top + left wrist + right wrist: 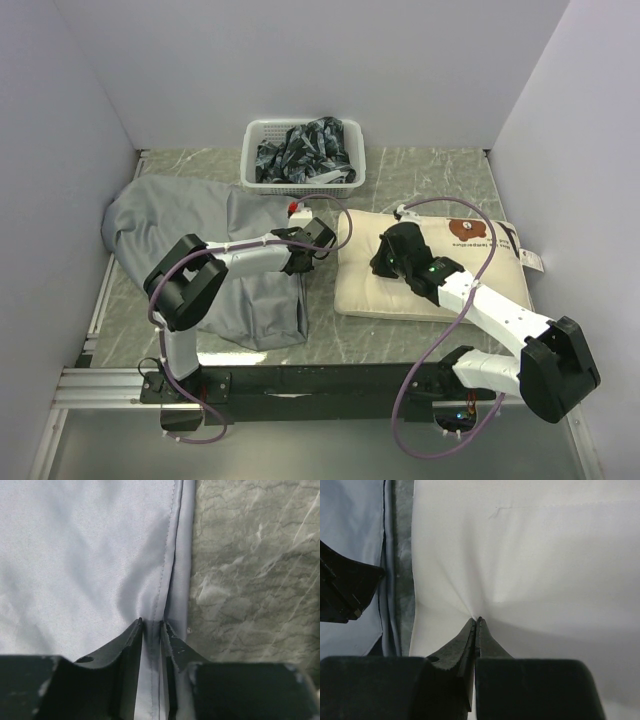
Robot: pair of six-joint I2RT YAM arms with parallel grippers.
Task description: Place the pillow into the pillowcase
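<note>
The grey pillowcase (pixel 195 250) lies flat on the left of the table. My left gripper (pixel 300 262) is closing on the pillowcase's stitched hem (pixel 167 575) at its right edge; grey fabric runs between the fingers (pixel 131 645). The cream pillow (pixel 440 265) with a brown bear print lies on the right. My right gripper (pixel 383 262) is shut on a pinch of the pillow's white fabric (pixel 520 555) near its left edge, with the cloth puckering at the fingertips (pixel 470 630).
A white basket (pixel 254 133) holding dark patterned cloth stands at the back centre. A small red and white piece is part of my left arm. A strip of marble tabletop (pixel 402 555) separates the pillowcase from the pillow. White walls enclose three sides.
</note>
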